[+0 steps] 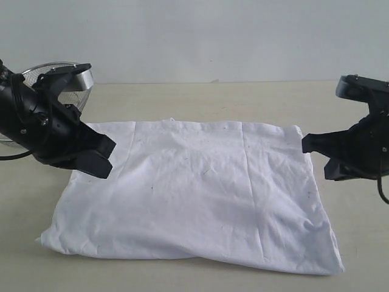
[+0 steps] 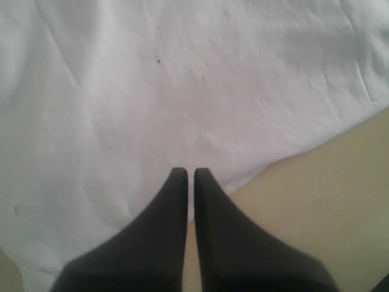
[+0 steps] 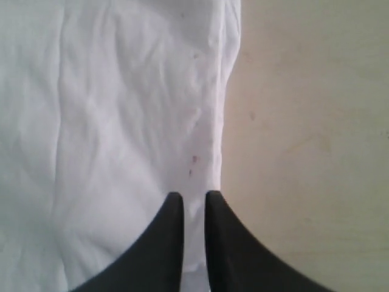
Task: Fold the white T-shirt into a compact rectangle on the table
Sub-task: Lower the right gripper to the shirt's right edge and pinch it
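Observation:
The white T-shirt (image 1: 194, 188) lies flat on the table (image 1: 182, 97) as a wide rectangle with its plain side up; no lettering shows. My left gripper (image 1: 108, 158) hovers over the shirt's left edge. Its jaws are shut, with only a sliver between them and nothing held. In the left wrist view the gripper (image 2: 191, 173) points at the shirt (image 2: 182, 91) where the cloth meets the table (image 2: 316, 201). My right gripper (image 1: 315, 157) hangs at the shirt's right edge. Its jaws (image 3: 194, 198) are nearly together above the shirt's border (image 3: 121, 121), gripping nothing.
A wire-mesh metal basket (image 1: 67, 73) stands at the back left, behind the left arm. Bare table (image 3: 304, 121) lies to the right of the shirt and along the front edge.

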You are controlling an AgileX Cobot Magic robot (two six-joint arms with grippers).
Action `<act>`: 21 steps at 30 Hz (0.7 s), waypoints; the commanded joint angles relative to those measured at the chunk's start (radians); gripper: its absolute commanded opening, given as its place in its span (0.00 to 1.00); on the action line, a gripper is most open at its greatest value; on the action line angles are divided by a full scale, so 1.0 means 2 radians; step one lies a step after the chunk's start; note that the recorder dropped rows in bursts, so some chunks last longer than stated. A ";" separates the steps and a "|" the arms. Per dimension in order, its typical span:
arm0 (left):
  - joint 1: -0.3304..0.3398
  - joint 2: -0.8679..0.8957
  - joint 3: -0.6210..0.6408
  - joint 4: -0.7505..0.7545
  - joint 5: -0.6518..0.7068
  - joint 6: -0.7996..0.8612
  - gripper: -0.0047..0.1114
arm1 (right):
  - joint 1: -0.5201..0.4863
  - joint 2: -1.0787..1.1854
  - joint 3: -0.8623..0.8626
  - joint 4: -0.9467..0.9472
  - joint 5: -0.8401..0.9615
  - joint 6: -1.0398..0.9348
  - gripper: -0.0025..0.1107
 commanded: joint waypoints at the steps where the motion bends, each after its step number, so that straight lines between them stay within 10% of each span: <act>1: 0.000 0.000 0.001 -0.003 0.000 0.002 0.08 | -0.043 0.035 -0.039 0.056 0.046 -0.059 0.16; 8: 0.000 0.000 0.001 -0.002 0.000 0.002 0.08 | -0.129 0.086 -0.068 0.276 0.142 -0.274 0.18; 21: 0.000 0.000 0.001 0.003 0.006 0.003 0.08 | -0.157 0.196 -0.068 0.324 0.139 -0.393 0.49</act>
